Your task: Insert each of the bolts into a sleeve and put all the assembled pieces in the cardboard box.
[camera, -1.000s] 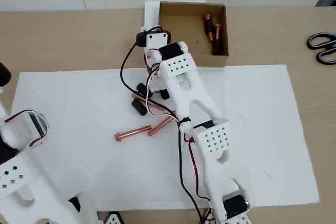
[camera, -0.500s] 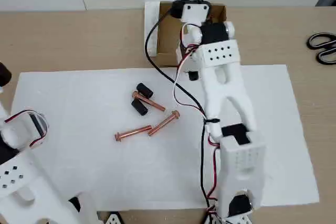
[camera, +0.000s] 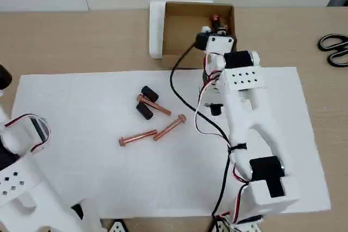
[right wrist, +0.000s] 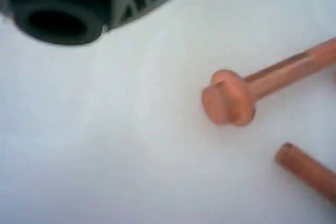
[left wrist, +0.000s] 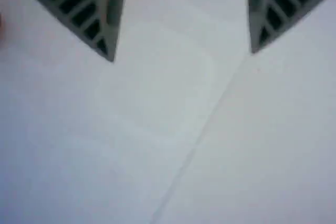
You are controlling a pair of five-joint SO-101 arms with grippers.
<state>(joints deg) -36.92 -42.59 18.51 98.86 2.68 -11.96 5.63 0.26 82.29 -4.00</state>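
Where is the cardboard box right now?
In the high view the cardboard box sits toward the table's far side, just beyond the white sheet, with scissors off to its right.

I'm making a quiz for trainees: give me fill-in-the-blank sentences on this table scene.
Loose copper bolts on the white paper number ___. The left pincer has its jaws ___. On the bare table beside the paper lie black-handled ___.
Missing: three; open; scissors.
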